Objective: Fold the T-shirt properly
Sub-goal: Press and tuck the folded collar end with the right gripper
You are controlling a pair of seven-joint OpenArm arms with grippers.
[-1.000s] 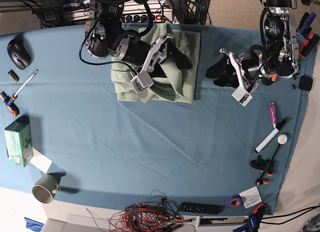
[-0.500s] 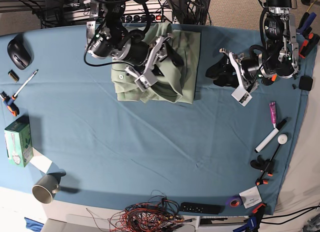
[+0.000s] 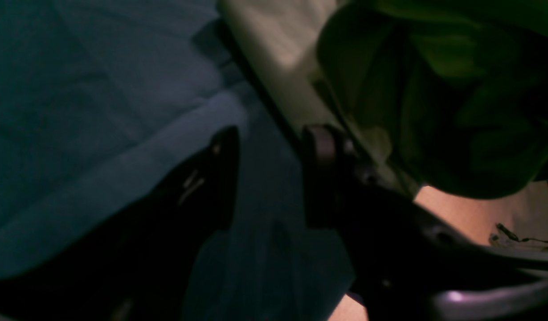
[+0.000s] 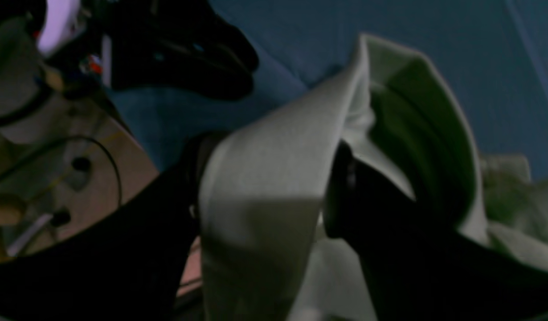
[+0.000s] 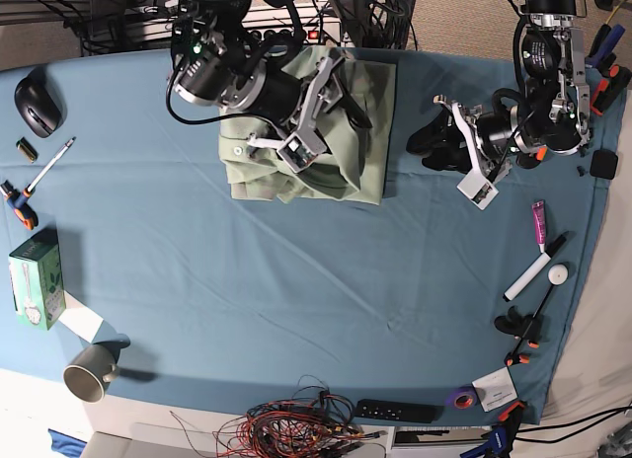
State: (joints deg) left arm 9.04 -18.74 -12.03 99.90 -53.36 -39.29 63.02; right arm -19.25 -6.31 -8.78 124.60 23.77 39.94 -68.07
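Note:
The pale sage-green T-shirt [image 5: 336, 182] lies folded into a rough rectangle at the far middle of the teal tablecloth [image 5: 296, 290]. My right gripper [image 5: 351, 98] hangs over the shirt's far right part. In the right wrist view it [image 4: 265, 187] is part open around a raised fold of the T-shirt [image 4: 274, 178], with cloth passing between the two black fingers [image 4: 345, 196]. My left gripper [image 5: 427, 142] sits to the right of the shirt, apart from it. In the left wrist view it [image 3: 271, 147] is open and empty above the tablecloth, with the shirt's edge [image 3: 274, 44] just beyond the fingertips.
A black mouse [image 5: 38, 101], a pen [image 5: 49, 162] and a screwdriver [image 5: 18, 203] lie at the left. A green box [image 5: 35, 278] and a mug [image 5: 91, 371] sit front left. Tangled wires [image 5: 296, 428], a remote [image 5: 395, 411], a marker [image 5: 528, 275] and clamps line the front and right edges.
My right gripper has turned, still around the shirt fold. The left arm has not moved.

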